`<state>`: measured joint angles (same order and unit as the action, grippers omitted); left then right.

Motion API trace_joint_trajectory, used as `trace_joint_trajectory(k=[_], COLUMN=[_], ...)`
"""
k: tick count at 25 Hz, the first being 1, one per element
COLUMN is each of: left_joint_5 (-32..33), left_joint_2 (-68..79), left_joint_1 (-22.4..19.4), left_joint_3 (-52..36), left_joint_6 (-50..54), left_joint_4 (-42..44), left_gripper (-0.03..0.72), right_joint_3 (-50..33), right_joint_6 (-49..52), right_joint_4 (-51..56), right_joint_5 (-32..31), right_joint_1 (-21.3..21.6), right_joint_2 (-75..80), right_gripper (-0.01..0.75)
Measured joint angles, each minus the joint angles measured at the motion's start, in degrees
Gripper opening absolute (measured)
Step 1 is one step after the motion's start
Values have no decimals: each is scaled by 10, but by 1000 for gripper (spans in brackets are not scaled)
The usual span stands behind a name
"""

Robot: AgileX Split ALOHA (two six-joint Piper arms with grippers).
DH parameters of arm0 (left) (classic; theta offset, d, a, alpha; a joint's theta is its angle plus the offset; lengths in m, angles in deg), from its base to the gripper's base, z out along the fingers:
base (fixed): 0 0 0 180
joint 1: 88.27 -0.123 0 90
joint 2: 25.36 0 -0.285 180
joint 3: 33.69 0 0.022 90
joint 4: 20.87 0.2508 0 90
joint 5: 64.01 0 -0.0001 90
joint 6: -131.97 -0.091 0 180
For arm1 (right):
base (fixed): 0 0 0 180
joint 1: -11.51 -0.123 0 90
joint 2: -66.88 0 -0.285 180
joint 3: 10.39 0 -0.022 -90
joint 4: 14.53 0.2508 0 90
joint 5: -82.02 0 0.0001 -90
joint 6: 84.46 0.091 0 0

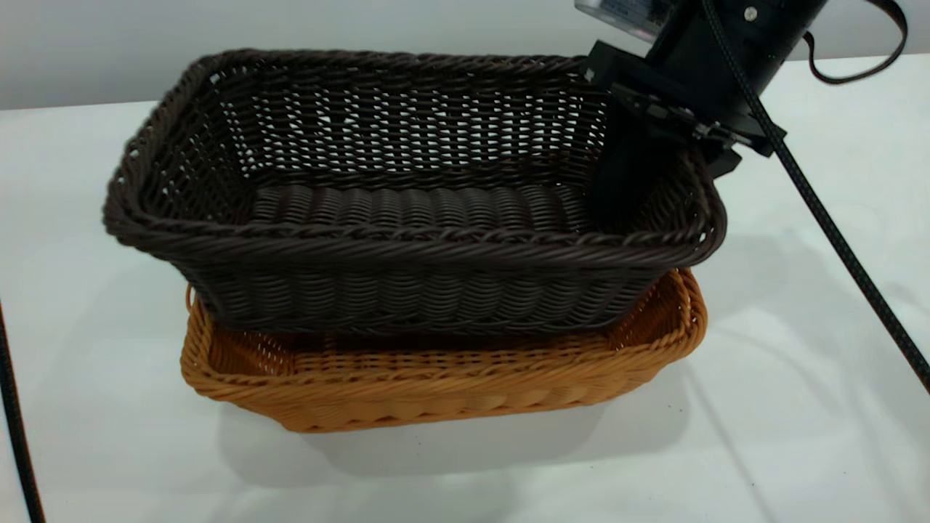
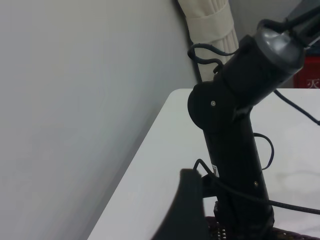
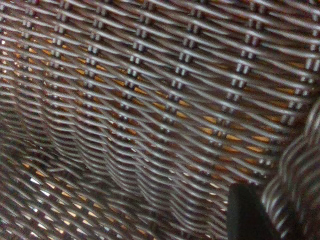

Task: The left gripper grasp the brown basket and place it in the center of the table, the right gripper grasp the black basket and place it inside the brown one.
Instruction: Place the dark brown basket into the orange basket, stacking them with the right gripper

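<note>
The black basket hangs slightly tilted, its base sunk into the opening of the brown basket, which stands on the white table. Its rim stays well above the brown rim, and its left end overhangs. My right gripper is shut on the black basket's right wall, one finger inside and one outside. In the right wrist view, dark weave fills the picture, orange showing through the gaps, beside one finger. My left gripper is off to the side, looking at the right arm.
A black cable runs from the right arm down across the table's right side. Another cable hangs at the left edge. A grey wall borders the table, with a rolled cream fabric behind.
</note>
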<state>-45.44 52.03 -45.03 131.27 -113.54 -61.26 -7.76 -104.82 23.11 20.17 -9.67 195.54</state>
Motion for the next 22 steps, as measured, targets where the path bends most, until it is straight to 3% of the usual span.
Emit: trace_joint_trajectory(k=[5,12,22], left_joint_5=[0,0,0], left_joint_2=[0,0,0], left_joint_1=[0,0,-1], left_joint_3=[0,0,0], left_joint_6=[0,0,0], left_joint_4=[0,0,0], left_gripper=[586,586,586], right_joint_3=[0,0,0], right_joint_6=[-7,-6,-6], right_joint_4=[-19,-16,-18], right_joint_5=[-27,2,13], right_joint_1=[0,0,0], right_joint_2=[0,0,0], right_gripper=[246,390,471])
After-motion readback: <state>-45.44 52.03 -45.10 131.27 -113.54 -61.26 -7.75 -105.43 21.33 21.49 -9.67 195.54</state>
